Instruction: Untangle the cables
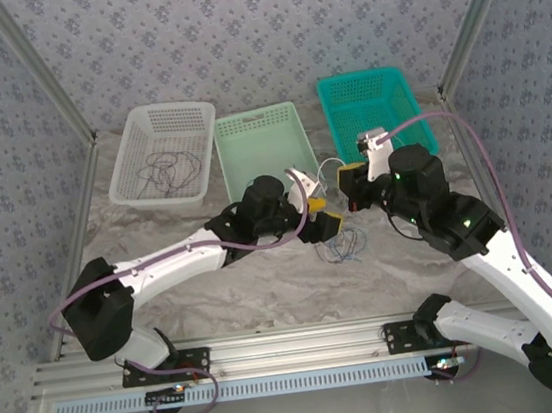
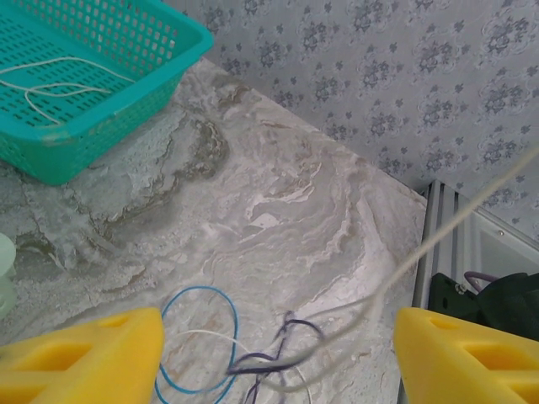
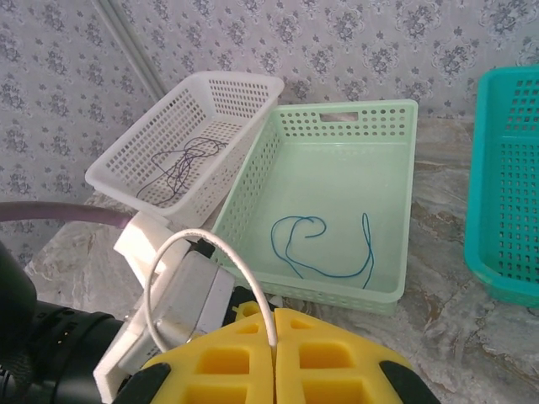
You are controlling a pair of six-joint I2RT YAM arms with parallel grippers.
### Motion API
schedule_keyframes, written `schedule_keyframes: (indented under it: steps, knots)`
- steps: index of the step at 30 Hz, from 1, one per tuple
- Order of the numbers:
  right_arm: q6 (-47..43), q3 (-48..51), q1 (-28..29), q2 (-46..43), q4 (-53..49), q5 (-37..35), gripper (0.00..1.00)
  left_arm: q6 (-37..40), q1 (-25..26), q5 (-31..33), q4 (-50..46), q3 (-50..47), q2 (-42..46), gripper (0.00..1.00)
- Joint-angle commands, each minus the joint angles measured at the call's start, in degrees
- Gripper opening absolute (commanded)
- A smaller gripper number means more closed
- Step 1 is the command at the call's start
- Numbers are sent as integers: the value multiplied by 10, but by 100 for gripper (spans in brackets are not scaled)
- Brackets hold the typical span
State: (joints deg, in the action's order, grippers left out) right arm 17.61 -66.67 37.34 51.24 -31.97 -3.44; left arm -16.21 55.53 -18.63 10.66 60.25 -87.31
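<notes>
Flower-patterned grey walls enclose a marbled desk; along its far side stand a white basket, a pale green basket and a teal basket, side by side; the left end effector hangs low over the middle of the desk, its yellow fingers spread wide and gripping nothing; the right end effector is closed, pinching a white cable that arcs up out of its pads; a tangle of cables, blue, purplish and white, lies on the desk under the left end effector; a blue cable lies in the green basket, a purplish cable in the white one, a white strand in the teal one.
</notes>
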Motion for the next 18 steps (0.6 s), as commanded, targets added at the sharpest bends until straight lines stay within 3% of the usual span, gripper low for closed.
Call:
schedule_keyframes:
  steps: [1, 18]
  knots:
    - [3, -11, -4, -5, -7, -11, 8, 11, 2, 3, 17, -5, 16, 72]
    - [28, 4, -1, -5, 28, 20, 7, 17, 4, -13, 33, 38, -23, 73]
